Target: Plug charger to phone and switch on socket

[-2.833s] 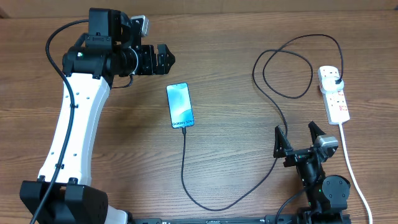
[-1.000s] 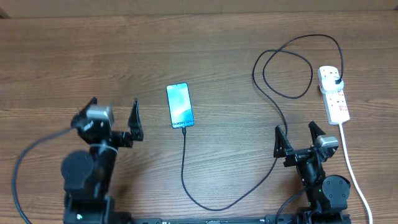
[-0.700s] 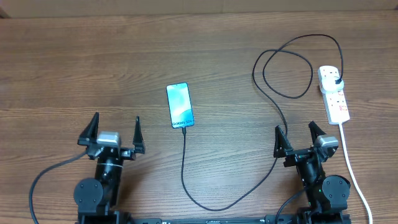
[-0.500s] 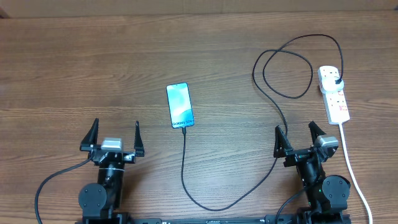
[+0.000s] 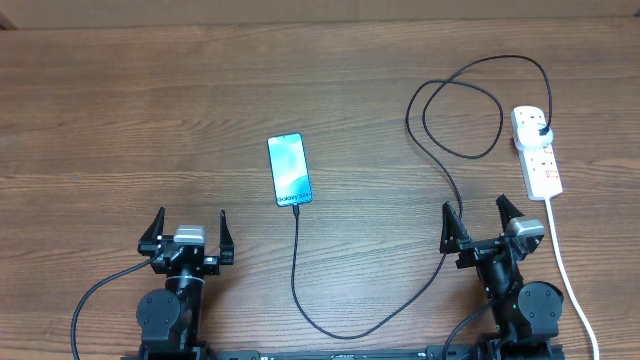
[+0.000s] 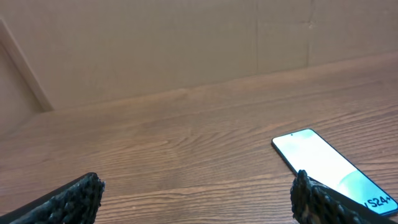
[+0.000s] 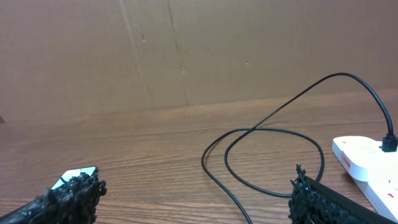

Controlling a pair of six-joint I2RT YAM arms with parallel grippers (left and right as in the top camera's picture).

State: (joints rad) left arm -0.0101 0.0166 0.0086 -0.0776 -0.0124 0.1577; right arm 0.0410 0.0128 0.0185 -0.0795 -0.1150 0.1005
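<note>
The phone (image 5: 289,169) lies face up mid-table, its screen lit; the left wrist view shows it (image 6: 323,165) at the right. The black charger cable (image 5: 300,280) meets the phone's near edge, loops along the front, and curls back (image 7: 261,134) to its plug (image 5: 541,130), which sits in the white socket (image 5: 537,150) at the far right. My left gripper (image 5: 190,220) (image 6: 198,186) stands open near the front edge, left of the phone, holding nothing. My right gripper (image 5: 473,210) (image 7: 196,180) is open and holds nothing, left of the socket (image 7: 367,162), with the cable passing beside its left finger.
A thick white cord (image 5: 565,270) runs from the socket toward the front edge, right of my right arm. A brown cardboard wall (image 6: 186,43) closes off the back of the wooden table (image 5: 120,110).
My left arm has drawn back from the table's back left, folded down at the front edge and settled there, open throughout. The right arm, phone, cable and socket have not moved.
</note>
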